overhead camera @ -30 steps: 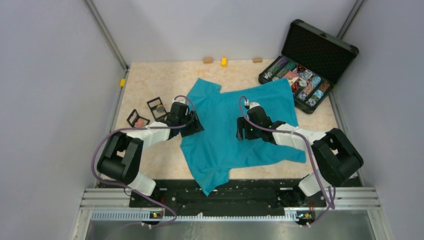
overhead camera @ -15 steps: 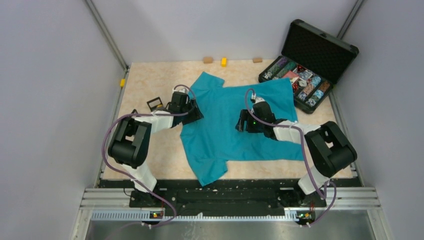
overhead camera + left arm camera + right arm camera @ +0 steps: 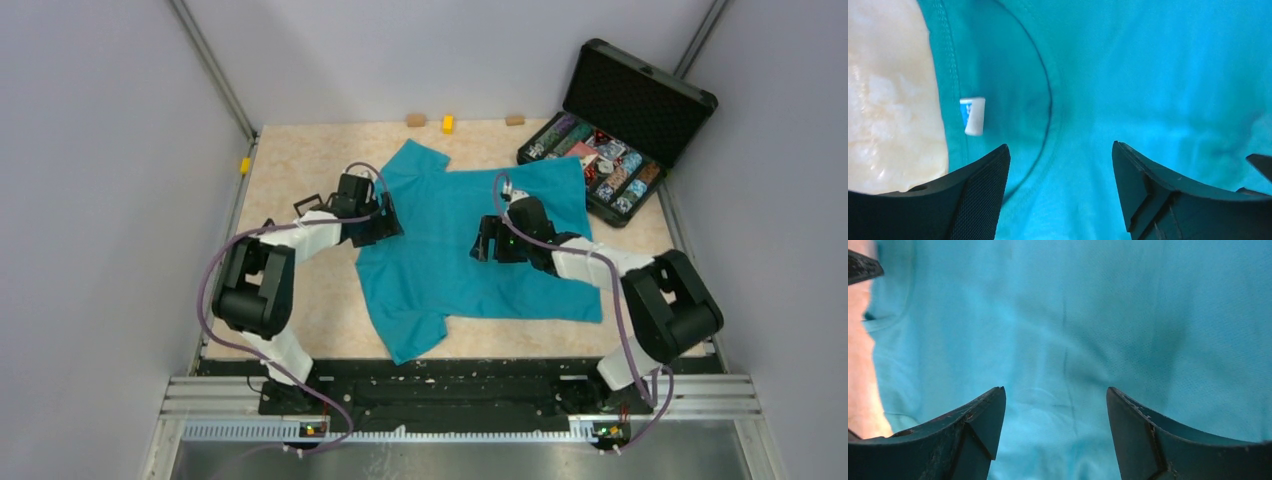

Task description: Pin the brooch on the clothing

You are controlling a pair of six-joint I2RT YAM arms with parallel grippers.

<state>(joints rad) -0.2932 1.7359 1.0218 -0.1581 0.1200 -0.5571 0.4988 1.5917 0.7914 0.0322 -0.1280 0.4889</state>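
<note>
The teal T-shirt [image 3: 450, 250] lies flat in the middle of the table. My left gripper [image 3: 378, 225] is open, low over the collar at the shirt's left edge. In the left wrist view the gripper [image 3: 1060, 147] straddles the collar seam, with the white label [image 3: 972, 115] just beyond its left finger. My right gripper [image 3: 488, 240] is open over the shirt's middle. The right wrist view shows the gripper [image 3: 1054, 390] with only teal fabric [image 3: 1098, 330] between its fingers. The brooch is not in view.
An open black case [image 3: 618, 130] of multicoloured trinkets stands at the far right corner. A small black stand [image 3: 310, 204] shows beside my left arm. Small wooden and yellow blocks [image 3: 447, 123] lie along the far edge. Bare table [image 3: 888, 100] borders the collar.
Both grippers have moved toward the far side, and the shirt has slid that way with them. My left arm now covers one of the small stands at the left.
</note>
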